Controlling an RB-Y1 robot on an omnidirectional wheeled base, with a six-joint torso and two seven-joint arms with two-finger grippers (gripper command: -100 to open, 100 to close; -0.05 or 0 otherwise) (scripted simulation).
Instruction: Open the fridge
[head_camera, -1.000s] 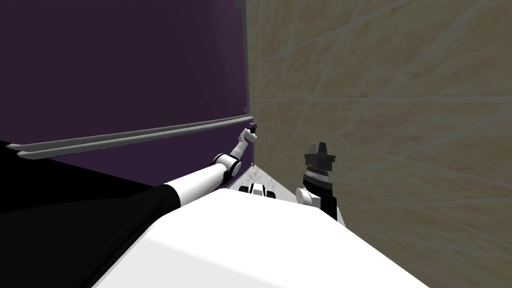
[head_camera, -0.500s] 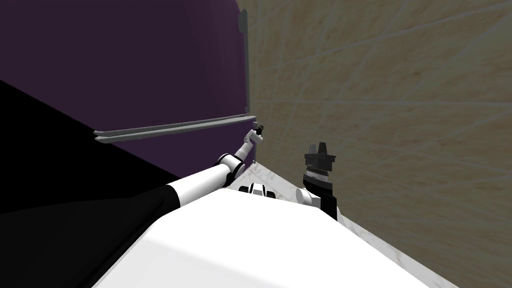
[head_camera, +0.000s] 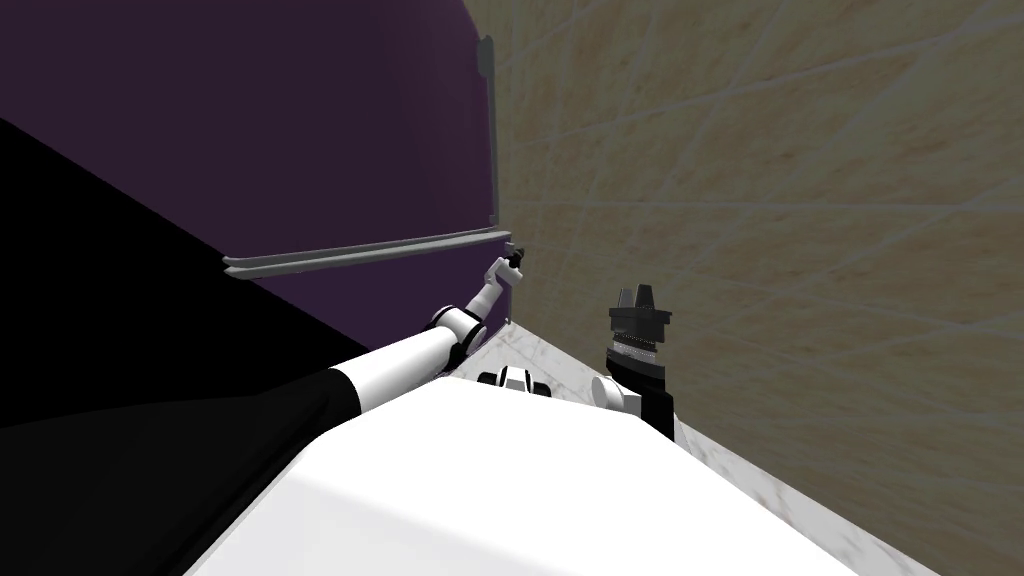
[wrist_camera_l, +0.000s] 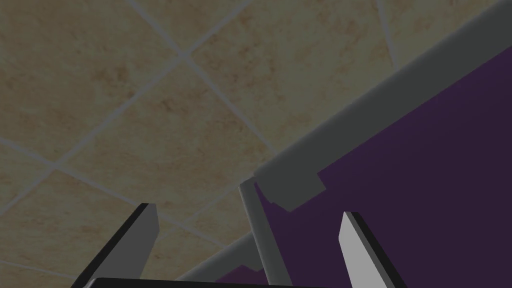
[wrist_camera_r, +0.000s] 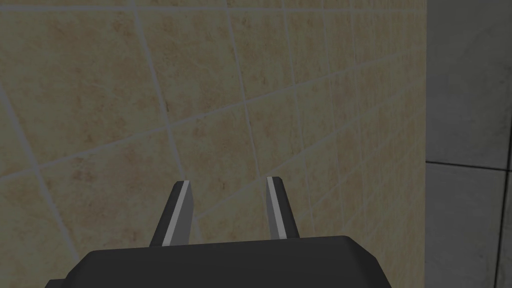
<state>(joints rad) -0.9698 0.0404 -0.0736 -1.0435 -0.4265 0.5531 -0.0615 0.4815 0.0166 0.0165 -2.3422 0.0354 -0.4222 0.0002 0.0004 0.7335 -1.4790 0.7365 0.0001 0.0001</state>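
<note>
Since 1 second ago my own view has swung. The black area (head_camera: 100, 300) at 9 o'clock now cuts off more of the fridge (head_camera: 300, 120), and a shorter run of its long grey handle (head_camera: 360, 252) shows. The left pincer (head_camera: 513, 258) has stayed by that handle's end.

Nearest, at 1 o'clock, the right pincer (head_camera: 640, 296) is raised before the tiled wall (head_camera: 750, 200), its blades a narrow gap apart and holding nothing. Farther off, at 12 o'clock, the left arm reaches to the handle's end, where the purple fridge face at 11 o'clock meets the wall.

I judge the step in hand to be lining up the grasp, not yet the pull. The left wrist view adds what the head view cannot. There the blades stand wide and empty, with a thin grey bar (wrist_camera_l: 255, 225) in line between them, where 2 grey bars meet at the purple door's corner.

Next, the pincer likely must ease forward, close on 1 bar, then draw it in an arc away from the fridge.
</note>
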